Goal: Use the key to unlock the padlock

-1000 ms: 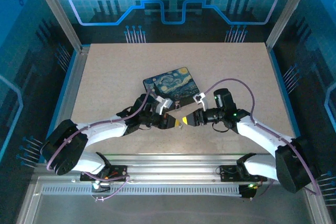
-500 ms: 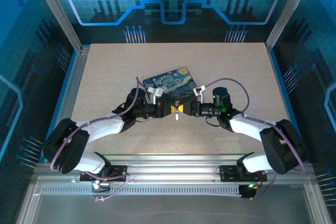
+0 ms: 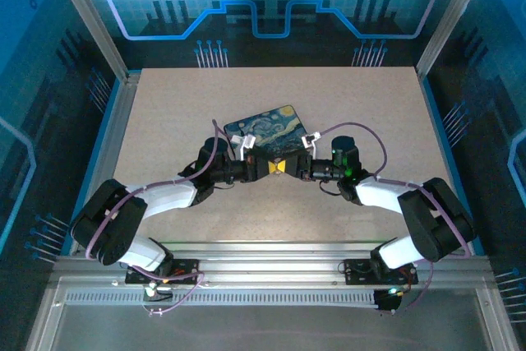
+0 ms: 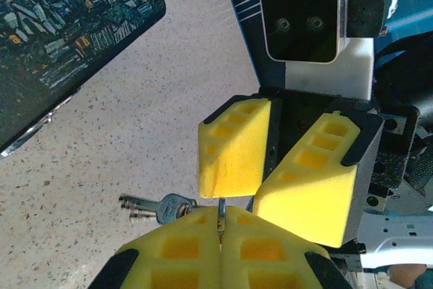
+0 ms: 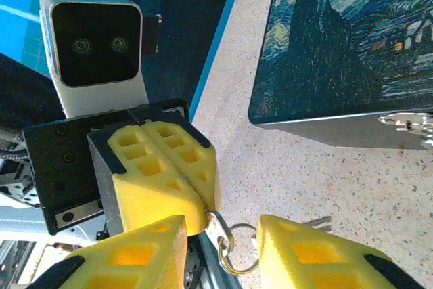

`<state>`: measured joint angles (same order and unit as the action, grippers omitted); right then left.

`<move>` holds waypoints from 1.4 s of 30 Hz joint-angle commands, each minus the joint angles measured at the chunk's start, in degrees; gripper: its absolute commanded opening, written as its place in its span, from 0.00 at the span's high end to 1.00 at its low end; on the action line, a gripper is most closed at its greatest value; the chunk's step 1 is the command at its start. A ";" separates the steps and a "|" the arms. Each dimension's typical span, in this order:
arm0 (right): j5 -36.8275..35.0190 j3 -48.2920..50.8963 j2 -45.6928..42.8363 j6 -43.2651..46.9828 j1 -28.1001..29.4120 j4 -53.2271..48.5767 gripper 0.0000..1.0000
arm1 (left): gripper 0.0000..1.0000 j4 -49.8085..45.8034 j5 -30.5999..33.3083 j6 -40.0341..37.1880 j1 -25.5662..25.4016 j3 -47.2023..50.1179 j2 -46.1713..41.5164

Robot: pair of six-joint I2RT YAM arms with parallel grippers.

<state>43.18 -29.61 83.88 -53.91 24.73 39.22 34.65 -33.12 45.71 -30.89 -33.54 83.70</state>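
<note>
**Step in hand.** The key was being passed or re-gripped between the two grippers. They met above the middle of the table (image 3: pixel 164 121), just to the near side of the black box (image 5: pixel 338 45).

- The left gripper (image 4: pixel 220 220) had its pads pressed together, pinching a thin silvery metal piece.
- A key ring (image 5: pixel 226 238) hung from that piece. The key (image 4: pixel 157 206) lay out to one side of it, well above the table surface.
- The right gripper (image 5: pixel 222 236) had its pads spread, one on each side of the ring. Contact with the ring could not be confirmed.

**Next move, as judged.** The right gripper needed a firm hold on the ring or the key head. The blade had to stay free and pointing outward, ready for the padlock's keyway. A hold on the loose ring alone would probably let the key swing.

**Markings.** No brand, label or text was legible.

- The box lid carried a swirling night-sky painting.
- A metal latch (image 5: pixel 406 122) sat on the box's front edge.
- Any stamping on the key head was too small to read.
</note>
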 commanded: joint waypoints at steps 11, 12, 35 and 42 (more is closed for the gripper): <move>3.05 -0.78 1.64 -1.80 0.88 4.03 0.74 | 1.00 3.60 -1.61 1.38 0.44 0.75 0.20; 3.25 -0.96 1.80 -2.07 1.00 3.98 0.76 | 1.00 3.67 -1.59 1.33 0.39 0.76 0.25; 3.44 -3.38 -5.28 9.84 0.45 -16.51 0.99 | 0.64 -4.54 -1.30 -2.89 2.39 0.38 -3.58; 3.53 -5.28 -5.61 12.93 -0.29 -22.26 1.00 | 0.64 -9.00 -3.15 -6.25 2.38 -1.46 -4.36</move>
<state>45.87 -33.10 79.24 -44.49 25.04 22.02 29.43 -34.83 43.11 -28.91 -32.95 81.19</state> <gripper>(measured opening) 0.048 0.362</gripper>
